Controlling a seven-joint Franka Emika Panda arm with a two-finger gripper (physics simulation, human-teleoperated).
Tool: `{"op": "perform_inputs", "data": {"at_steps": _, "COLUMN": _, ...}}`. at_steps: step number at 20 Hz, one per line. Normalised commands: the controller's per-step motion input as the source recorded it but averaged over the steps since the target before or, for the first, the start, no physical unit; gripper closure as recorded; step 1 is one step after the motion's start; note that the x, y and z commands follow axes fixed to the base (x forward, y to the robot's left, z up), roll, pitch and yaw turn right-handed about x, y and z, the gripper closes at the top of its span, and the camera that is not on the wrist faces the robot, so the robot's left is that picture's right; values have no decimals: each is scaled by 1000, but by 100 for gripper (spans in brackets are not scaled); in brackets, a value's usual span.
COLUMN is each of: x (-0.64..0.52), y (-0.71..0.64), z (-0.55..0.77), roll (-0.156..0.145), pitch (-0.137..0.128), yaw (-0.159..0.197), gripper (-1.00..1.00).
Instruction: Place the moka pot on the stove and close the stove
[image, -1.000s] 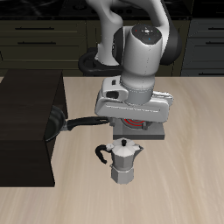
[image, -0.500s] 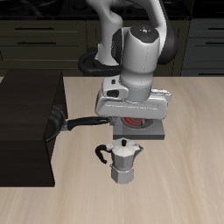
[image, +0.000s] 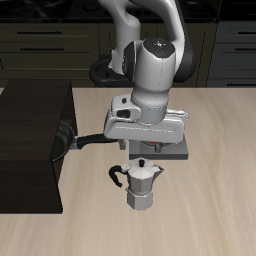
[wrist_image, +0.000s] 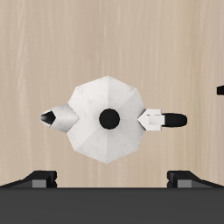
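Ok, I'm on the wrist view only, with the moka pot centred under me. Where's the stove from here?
Observer: Just behind the moka pot, farther from the table's front edge. The stove is mostly hidden under the arm, and only its front edge shows.
Operator: Is the pot on it at all?
Observer: No. It stands upright on the bare table, apart from the stove, below the open gripper.
Operator: Anything close by to watch?
Observer: A black frying pan lies against the large black box. Its handle points toward the stove, farther back than the pot's spout.
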Motion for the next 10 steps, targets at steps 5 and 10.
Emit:
{"op": "perform_inputs", "data": {"at_steps": 5, "x": 86, "y": -51, "z": -48, "roll": -5, "pitch": -3, "yaw": 12, "gripper": -100}}
{"op": "perform_inputs", "data": {"at_steps": 10, "x": 144, "y": 37, "z": -228, "roll": -5, "pitch": 33, "yaw": 1, "gripper": -100}}
